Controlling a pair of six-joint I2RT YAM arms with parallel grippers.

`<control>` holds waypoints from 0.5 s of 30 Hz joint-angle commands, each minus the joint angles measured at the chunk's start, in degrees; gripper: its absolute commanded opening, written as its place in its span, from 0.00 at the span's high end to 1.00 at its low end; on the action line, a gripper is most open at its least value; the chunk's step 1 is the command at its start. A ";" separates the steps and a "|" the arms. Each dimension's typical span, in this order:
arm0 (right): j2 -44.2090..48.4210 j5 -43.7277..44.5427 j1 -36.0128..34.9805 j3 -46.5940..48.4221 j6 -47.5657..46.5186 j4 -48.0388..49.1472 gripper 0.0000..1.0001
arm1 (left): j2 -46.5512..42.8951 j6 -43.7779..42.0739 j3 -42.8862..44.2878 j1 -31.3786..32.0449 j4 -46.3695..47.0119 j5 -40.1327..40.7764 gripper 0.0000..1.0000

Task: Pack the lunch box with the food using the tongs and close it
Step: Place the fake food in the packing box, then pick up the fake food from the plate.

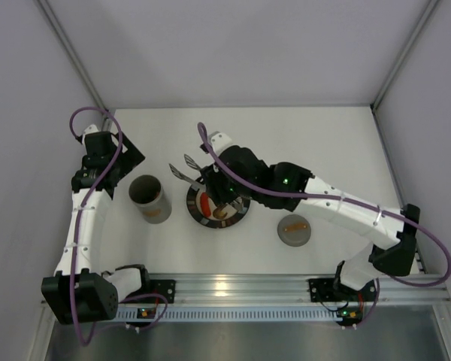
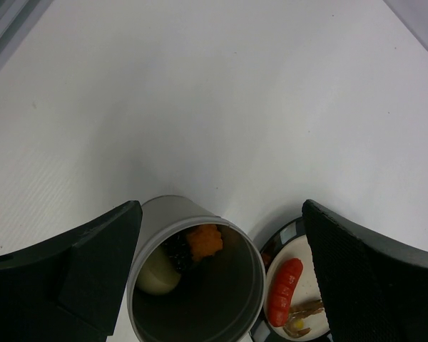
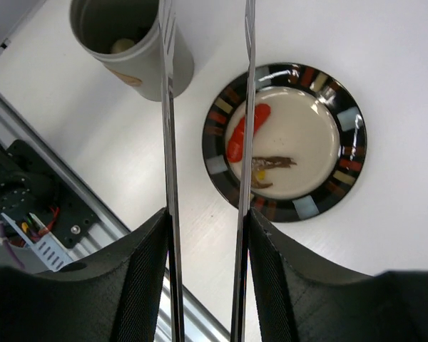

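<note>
The lunch box (image 1: 150, 199) stands open left of the plate. Inside it lie an orange piece (image 2: 205, 242), a white lump (image 2: 157, 274) and dark bits. A red sausage (image 3: 246, 132) and brown bits (image 3: 271, 167) lie on the plate (image 3: 353, 142). My right gripper (image 3: 207, 221) is shut on the tongs (image 3: 170, 142), whose two arms stand apart; it hovers over the plate (image 1: 192, 199). The tongs' tips (image 1: 182, 169) point to the far left. My left gripper (image 2: 221, 214) hangs open beside the lunch box (image 2: 196, 285), holding nothing.
The round grey lid (image 1: 294, 229) with its orange-brown handle lies on the table right of the plate. The aluminium rail (image 1: 233, 289) with both arm bases runs along the near edge. Walls enclose the table on the left, right and far sides.
</note>
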State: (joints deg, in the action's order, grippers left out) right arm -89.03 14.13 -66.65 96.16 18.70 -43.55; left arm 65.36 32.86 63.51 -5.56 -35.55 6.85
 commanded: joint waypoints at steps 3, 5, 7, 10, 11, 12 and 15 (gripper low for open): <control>3.95 4.77 -0.76 -8.33 3.53 1.36 0.55 | -1.47 0.10 0.13 -0.41 3.47 -0.61 0.01; 3.78 4.50 -0.76 -10.02 4.50 1.80 0.55 | -1.38 0.10 0.04 -0.41 3.47 -0.61 0.01; 3.08 3.45 -0.76 -12.30 4.94 3.29 0.55 | -1.47 0.01 0.04 -0.33 3.56 -0.70 0.01; 0.89 3.10 -0.76 -13.89 5.73 4.26 0.55 | -1.38 -0.08 0.04 -0.41 3.47 -0.70 0.01; 0.27 3.18 -0.67 -14.15 6.00 4.35 0.55 | -1.47 -0.17 0.04 -0.41 3.47 -0.61 0.01; -0.78 3.10 -0.76 -14.51 6.09 4.52 0.55 | -1.55 -0.25 0.04 -0.41 3.38 -0.61 0.01; -2.37 1.96 -0.76 -15.04 6.35 6.01 0.55 | -1.64 -0.34 -0.05 -0.41 3.30 -0.52 0.01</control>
State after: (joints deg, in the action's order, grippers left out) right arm -90.63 16.38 -66.65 80.97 23.73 -42.61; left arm 65.36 32.86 63.51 -5.56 -35.53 6.79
